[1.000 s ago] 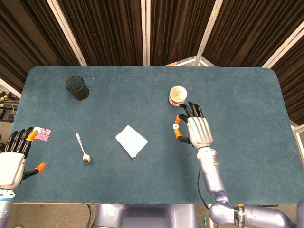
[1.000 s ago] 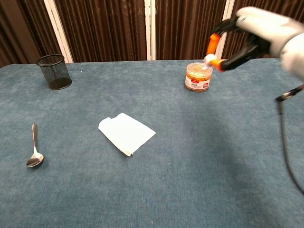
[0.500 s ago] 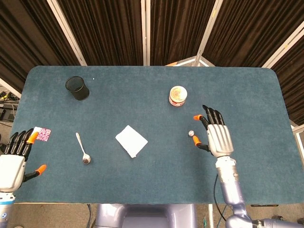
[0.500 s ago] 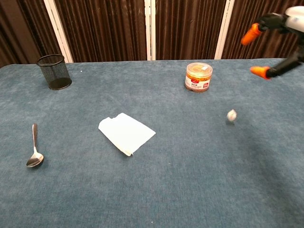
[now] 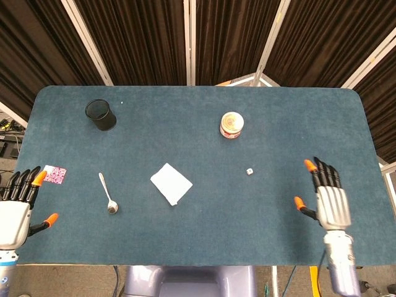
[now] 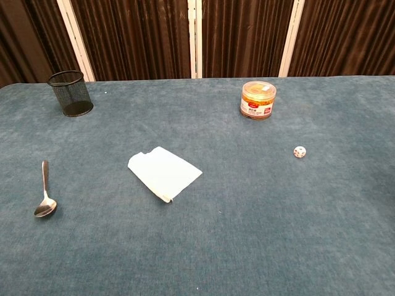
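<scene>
A small white die (image 5: pixel 249 171) (image 6: pixel 300 152) lies alone on the blue table (image 5: pixel 204 223), right of centre. My right hand (image 5: pixel 326 201) is open near the table's front right edge, well away from the die, holding nothing. My left hand (image 5: pixel 17 207) is open at the front left corner, beside a small pink patterned card (image 5: pixel 55 174). Neither hand shows in the chest view. A round plastic jar (image 5: pixel 231 125) (image 6: pixel 258 100) with an orange label stands behind the die.
A black mesh cup (image 5: pixel 101 115) (image 6: pixel 70 92) stands at the back left. A metal spoon (image 5: pixel 108 193) (image 6: pixel 45 198) lies front left. A folded white napkin (image 5: pixel 171 183) (image 6: pixel 163 172) lies near the middle. Dark curtains hang behind the table.
My right hand let go of the die near the jar and drew back to the front right. The die dropped onto the table and came to rest. The left hand barely moved.
</scene>
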`<state>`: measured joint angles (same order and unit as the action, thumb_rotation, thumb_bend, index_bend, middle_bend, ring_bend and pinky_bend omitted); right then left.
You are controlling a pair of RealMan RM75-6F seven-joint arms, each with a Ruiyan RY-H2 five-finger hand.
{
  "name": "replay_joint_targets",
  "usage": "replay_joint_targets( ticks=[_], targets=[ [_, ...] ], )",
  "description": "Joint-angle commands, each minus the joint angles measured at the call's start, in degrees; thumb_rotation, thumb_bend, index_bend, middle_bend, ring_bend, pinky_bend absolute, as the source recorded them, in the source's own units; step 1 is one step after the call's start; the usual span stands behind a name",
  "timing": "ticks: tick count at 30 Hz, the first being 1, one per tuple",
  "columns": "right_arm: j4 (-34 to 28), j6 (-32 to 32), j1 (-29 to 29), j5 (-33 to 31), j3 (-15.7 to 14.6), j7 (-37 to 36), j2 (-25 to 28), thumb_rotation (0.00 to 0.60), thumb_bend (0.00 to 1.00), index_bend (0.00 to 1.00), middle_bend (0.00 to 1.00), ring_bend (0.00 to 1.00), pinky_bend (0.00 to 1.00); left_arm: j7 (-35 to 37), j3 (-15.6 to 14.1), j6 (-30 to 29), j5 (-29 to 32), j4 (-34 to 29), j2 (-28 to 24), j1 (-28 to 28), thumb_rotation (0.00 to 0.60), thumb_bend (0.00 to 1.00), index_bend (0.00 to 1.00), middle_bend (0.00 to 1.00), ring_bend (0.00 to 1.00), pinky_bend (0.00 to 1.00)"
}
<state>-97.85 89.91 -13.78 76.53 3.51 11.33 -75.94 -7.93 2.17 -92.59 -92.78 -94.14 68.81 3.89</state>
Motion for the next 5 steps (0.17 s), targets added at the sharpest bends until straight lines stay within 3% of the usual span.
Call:
replay_joint_targets(
  ticks=[1, 5],
  targets=[
    [4.86, 3.93, 3.94, 4.55, -2.75, -4.74, 0.84, 0.6, 0.2, 0.06, 0.0, 0.0, 0.0, -0.39, 0.23, -0.07, 0.46, 0.2, 0.2, -0.1, 0.6, 0.04, 0.0, 0.0, 0.0, 0.0],
    [5.7, 4.14, 5.01, 6.1, -3.2, -7.03, 1.48, 0.6, 0.2, 0.06, 0.0, 0.0, 0.0, -1.15, 0.32, -0.21, 0.61, 0.0, 0.28, -0.23, 0.6, 0.04, 0.0, 0.0, 0.0, 0.0]
  ],
)
